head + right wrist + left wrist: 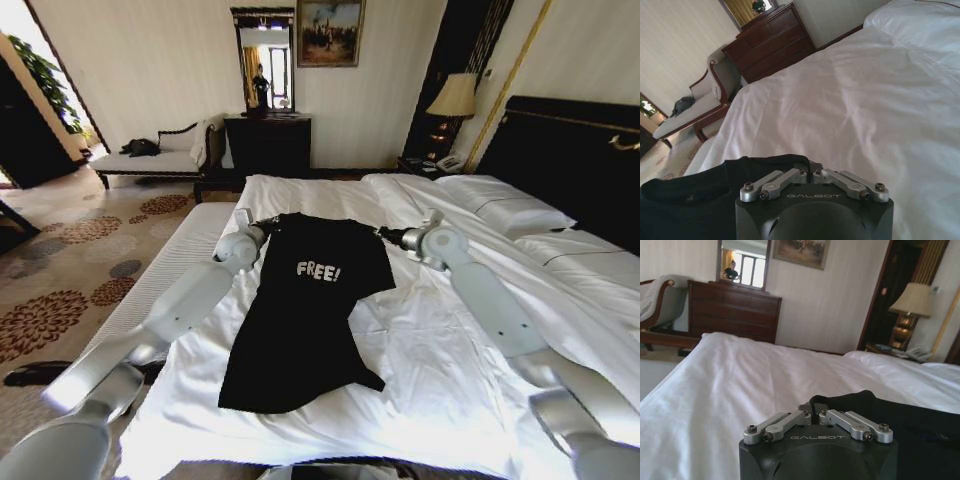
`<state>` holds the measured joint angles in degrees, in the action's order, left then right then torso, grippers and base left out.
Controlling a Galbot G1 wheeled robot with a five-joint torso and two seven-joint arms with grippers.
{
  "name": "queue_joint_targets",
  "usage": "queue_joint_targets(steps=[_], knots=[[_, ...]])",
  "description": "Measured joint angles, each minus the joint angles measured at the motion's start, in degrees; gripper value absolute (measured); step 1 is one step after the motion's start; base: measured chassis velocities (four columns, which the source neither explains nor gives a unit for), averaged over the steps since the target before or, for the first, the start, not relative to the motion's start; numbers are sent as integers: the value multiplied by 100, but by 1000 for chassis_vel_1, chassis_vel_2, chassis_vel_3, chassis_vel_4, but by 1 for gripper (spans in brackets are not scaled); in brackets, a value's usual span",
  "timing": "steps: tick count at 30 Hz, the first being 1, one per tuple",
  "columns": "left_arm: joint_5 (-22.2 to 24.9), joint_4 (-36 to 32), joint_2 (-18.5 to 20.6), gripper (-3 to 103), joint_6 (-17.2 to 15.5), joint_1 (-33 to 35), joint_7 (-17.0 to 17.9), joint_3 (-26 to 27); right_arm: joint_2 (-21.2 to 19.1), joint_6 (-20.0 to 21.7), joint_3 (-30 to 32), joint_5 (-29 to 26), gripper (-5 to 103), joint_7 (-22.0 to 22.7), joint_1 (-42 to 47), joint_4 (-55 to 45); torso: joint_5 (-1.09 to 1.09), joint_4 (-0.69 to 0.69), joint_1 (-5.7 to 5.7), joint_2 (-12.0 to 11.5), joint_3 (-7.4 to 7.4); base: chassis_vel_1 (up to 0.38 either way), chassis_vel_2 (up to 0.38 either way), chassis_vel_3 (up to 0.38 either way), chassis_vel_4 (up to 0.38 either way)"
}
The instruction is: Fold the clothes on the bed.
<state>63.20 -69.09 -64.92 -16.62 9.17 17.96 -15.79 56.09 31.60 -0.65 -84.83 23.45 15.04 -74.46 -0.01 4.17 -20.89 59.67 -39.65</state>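
The bed (440, 370), a large double one with a white duvet, carried the black T-shirt (305, 320), which lay spread near the middle, its "FREE!" print facing up and its hem toward the robot. The left gripper (813, 415) was closed on the far shoulder edge of the shirt on the left, and the right gripper (812, 167) pinched the other shoulder edge. I judge that the fold was only starting; the next move probably needed both arms to lay the top edge down and let go. Behind stood a dark dresser (265, 145) and a lamp, and a striped bench (150, 160) was along the bed's left side.
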Motion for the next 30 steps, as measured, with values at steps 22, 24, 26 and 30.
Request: queue_joint_targets(steps=[22,24,26,30], knots=[[-1891,3741,-2181,2,572,-630,-935,1127,2159,-1185,-10,2368,0,-1148,-806,3551,1,3,0,-1,1,0,0,0,0],[-1898,3773,-2179,2,578,-651,-940,1186,2193,-1265,-2,2469,0,-1172,-851,3650,0,2,0,-1,1,0,0,0,0],[-1892,3816,-2159,2,582,-688,-976,1216,2241,-1336,8,2552,0,-1190,-894,3748,0,2,0,-1,0,0,0,0,0],[-1889,4025,-2094,2,630,-780,-1118,1261,2360,-1478,37,2679,0,-1221,-975,3953,1,2,1,-1,1,0,0,0,0]])
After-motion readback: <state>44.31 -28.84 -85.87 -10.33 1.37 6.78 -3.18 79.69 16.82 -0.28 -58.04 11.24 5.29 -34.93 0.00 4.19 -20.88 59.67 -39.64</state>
